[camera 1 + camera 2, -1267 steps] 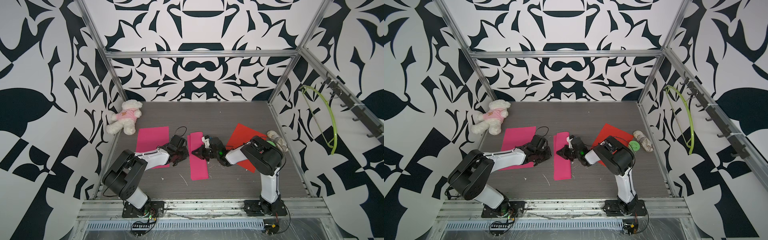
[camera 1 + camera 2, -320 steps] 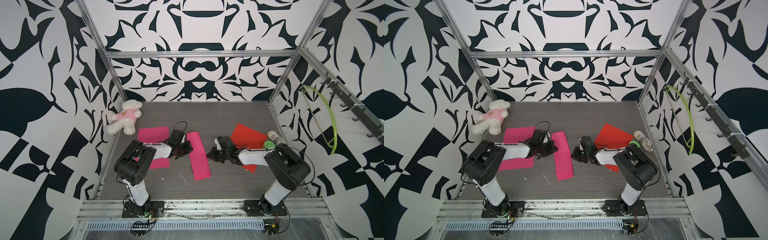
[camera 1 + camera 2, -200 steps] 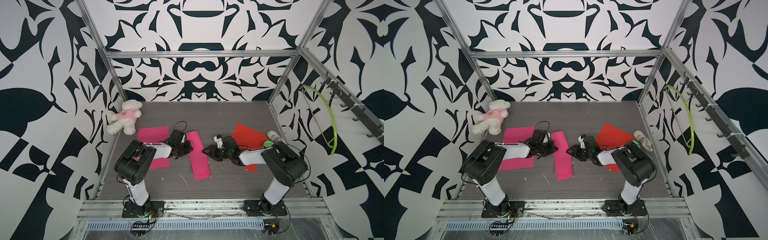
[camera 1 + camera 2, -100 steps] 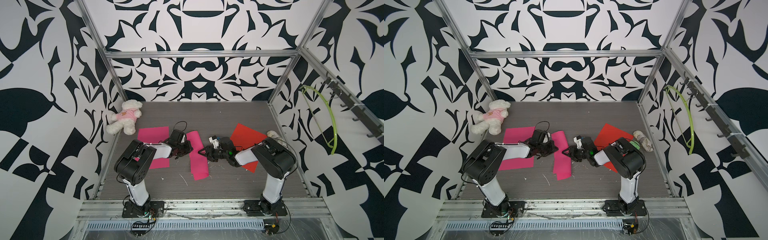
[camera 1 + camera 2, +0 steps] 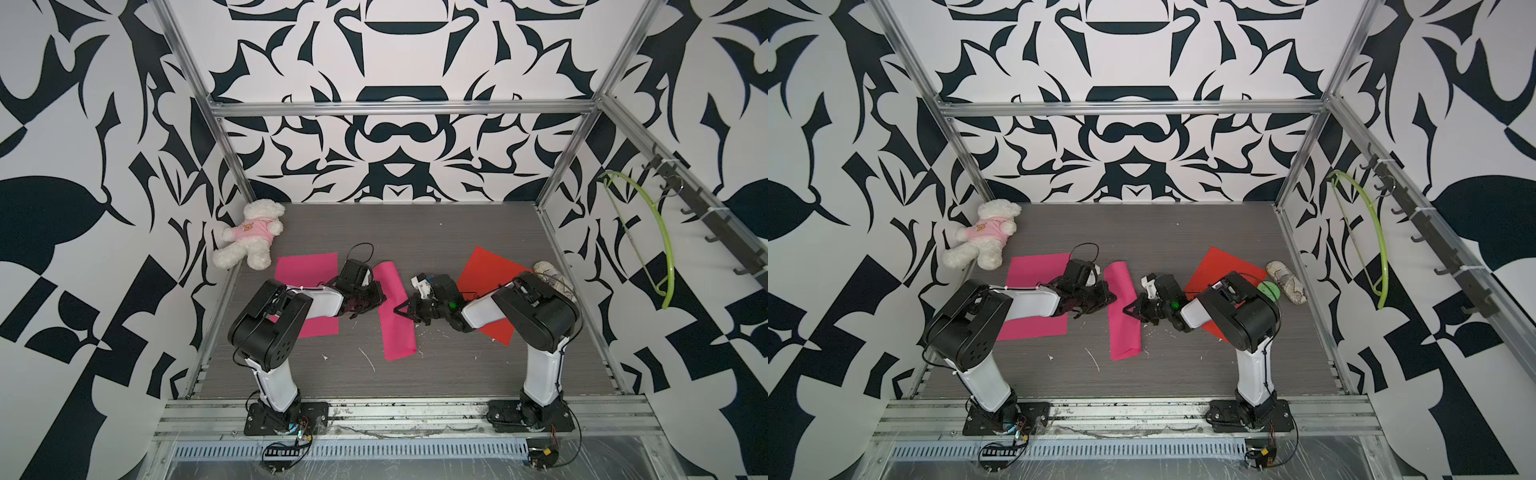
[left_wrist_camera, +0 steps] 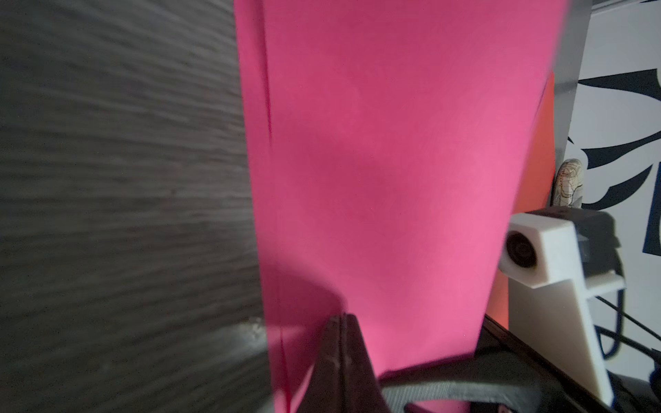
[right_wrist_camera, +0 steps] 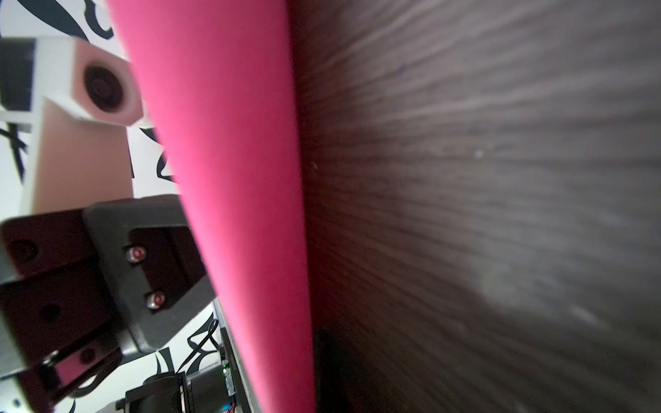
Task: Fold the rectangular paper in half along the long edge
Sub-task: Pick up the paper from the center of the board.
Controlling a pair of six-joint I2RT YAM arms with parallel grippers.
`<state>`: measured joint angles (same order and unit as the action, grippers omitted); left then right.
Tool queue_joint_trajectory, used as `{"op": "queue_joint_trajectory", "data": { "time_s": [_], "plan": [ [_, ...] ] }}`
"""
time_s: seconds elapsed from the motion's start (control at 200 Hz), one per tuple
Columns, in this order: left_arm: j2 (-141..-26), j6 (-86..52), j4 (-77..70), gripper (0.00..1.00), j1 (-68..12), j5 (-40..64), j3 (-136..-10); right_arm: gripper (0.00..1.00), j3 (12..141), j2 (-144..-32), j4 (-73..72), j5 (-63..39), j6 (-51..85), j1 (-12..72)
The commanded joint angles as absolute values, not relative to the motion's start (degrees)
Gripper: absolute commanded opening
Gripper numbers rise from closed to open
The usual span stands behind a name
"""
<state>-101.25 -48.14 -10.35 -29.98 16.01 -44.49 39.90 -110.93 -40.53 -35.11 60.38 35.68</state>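
The rectangular paper [image 5: 392,320] [image 5: 1122,324] is a pink sheet lying doubled over lengthwise as a long strip in the middle of the grey table [image 5: 415,232]. My left gripper [image 5: 379,297] [image 5: 1111,297] is shut. Its joined fingertips [image 6: 342,318] rest on the strip near its left edge, where two stacked paper edges show [image 6: 266,178]. My right gripper [image 5: 400,309] [image 5: 1128,310] is shut with its tip against the strip's right, rounded edge. The right wrist view shows that edge bulging up [image 7: 232,178]. Whether paper is pinched between those jaws is hidden.
A flat pink sheet [image 5: 305,270] lies under the left arm. A red sheet [image 5: 486,270] lies under the right arm. A teddy bear [image 5: 249,241] sits at the back left. A green disc [image 5: 1268,288] and a small white shoe [image 5: 1285,282] are at the right wall.
My right gripper has slid a little left at the strip's right edge. The left arm has stayed put.
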Motion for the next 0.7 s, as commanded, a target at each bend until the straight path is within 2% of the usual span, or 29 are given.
{"op": "queue_joint_trajectory", "data": {
  "time_s": [0.0,0.075,0.26,0.375,0.695],
  "plan": [
    [-103.82,-47.87,4.24,0.02,-29.56,8.89,-40.01,0.0,39.1,-109.28,-39.53,-33.15,58.24,35.81],
    [-101.78,-48.01,3.87,0.16,-29.58,8.5,-39.77,0.0,38.17,-108.63,-42.11,-32.97,57.68,35.77],
    [-91.83,-47.89,1.59,0.61,-29.62,5.5,-37.2,0.0,36.83,-105.03,-45.89,-31.96,55.03,35.6],
    [-84.95,-47.98,-1.95,1.0,-29.53,5.64,-34.53,0.0,36.57,-100.97,-44.76,-31.29,52.06,35.42],
    [-69.15,-52.41,-28.65,0.99,-29.53,15.31,-24.29,0.0,36.1,-91.87,-47.94,-32.63,49.53,34.82]
  ]
}}
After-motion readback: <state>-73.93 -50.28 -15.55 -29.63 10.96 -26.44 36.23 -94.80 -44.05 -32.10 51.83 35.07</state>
